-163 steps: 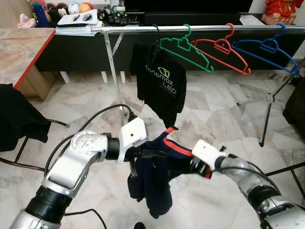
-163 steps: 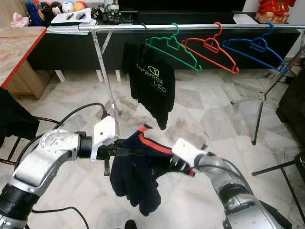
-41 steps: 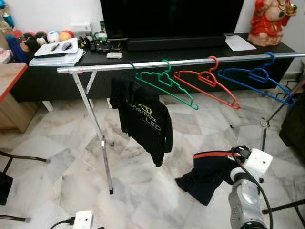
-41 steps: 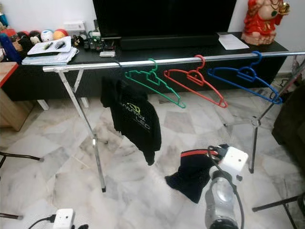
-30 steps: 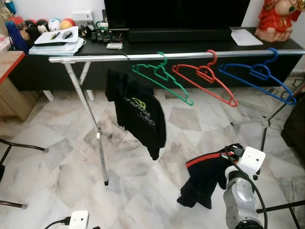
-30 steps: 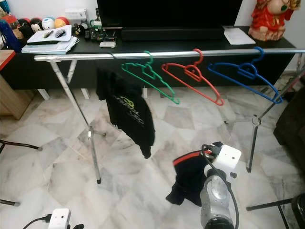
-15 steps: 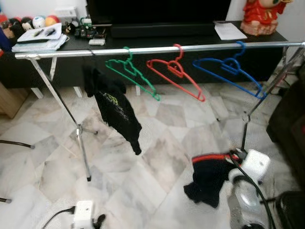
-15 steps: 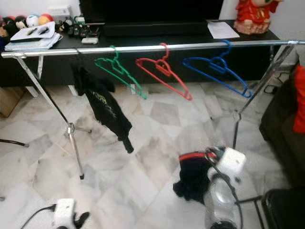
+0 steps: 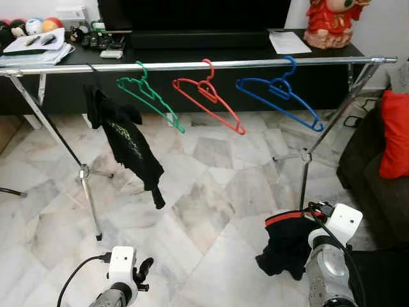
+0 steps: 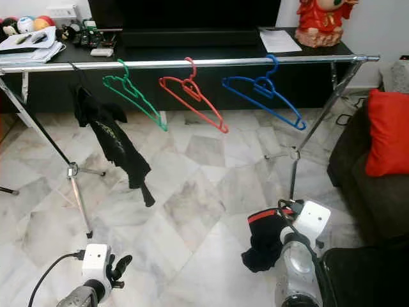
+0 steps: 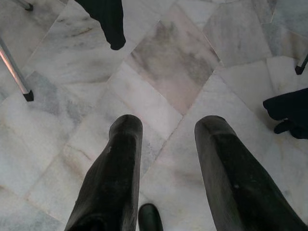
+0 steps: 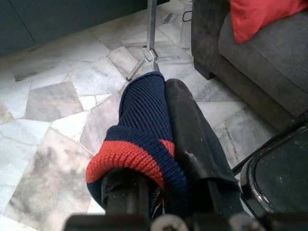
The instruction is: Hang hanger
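**Right gripper grasping dark garment below the rail**

The right gripper (image 12: 159, 144) is clenched on a navy knit garment (image 9: 287, 243) with a red band, low at the frame's lower right; any hanger inside it seems hidden. The left gripper (image 11: 166, 159), lower left, has its jaws spread over marble floor (image 9: 211, 211). Across the upper frame a metal rail (image 9: 192, 64) carries a black shirt (image 9: 124, 141), green hanger (image 9: 150, 96), red hanger (image 9: 208, 96) and blue hanger (image 9: 278, 96).

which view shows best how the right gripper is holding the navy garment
The right wrist view: the garment, its red band up close, is clamped between the right gripper's fingers. The eye views show it as a dark bundle hanging beside that arm. The left wrist view catches an edge.
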